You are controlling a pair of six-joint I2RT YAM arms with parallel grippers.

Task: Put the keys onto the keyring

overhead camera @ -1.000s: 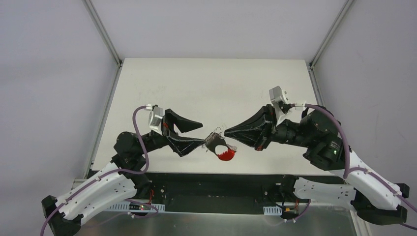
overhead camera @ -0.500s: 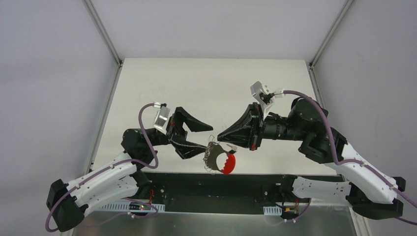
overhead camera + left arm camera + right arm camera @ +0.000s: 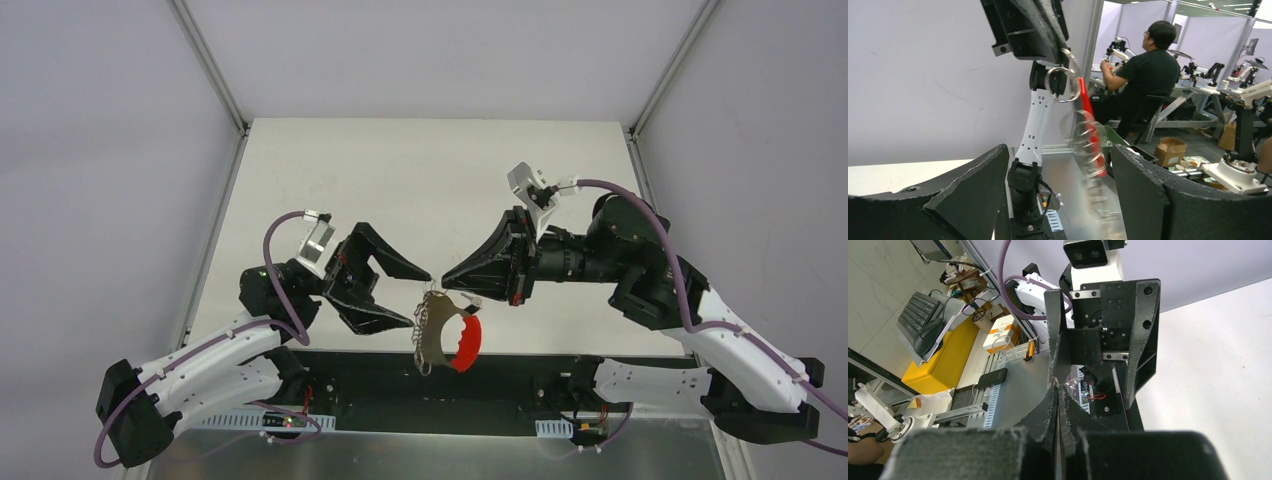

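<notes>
- Black rail [image 3: 500, 375]: runs along the near edge of the table [image 3: 420, 170], between the two arm bases.
- Keyring [image 3: 432, 335]: hangs free in the air from the right fingers. From above it lies over the table's near edge and the rail.
- Red crescent [image 3: 466, 343]: joined to the wire rings on their right side, in the lower half of the hanging bunch. In the left wrist view it runs down from the top loop as a narrow red strip.
- Keys: the bunch is blurred, and no single key can be told apart within it.
- Left fingers [image 3: 392, 262]: spread wide, gripping nothing. Their tips point right, just beside the upper part of the keyring. In the left wrist view the keyring hangs in the gap ahead of them; whether it touches them cannot be told.
- Right fingers [image 3: 450, 281]: pressed together and pinching the top wire loop of the keyring. They point left, tip to tip with the left fingers.
- Table, far part: a pale surface reaching back to grey walls.
</notes>
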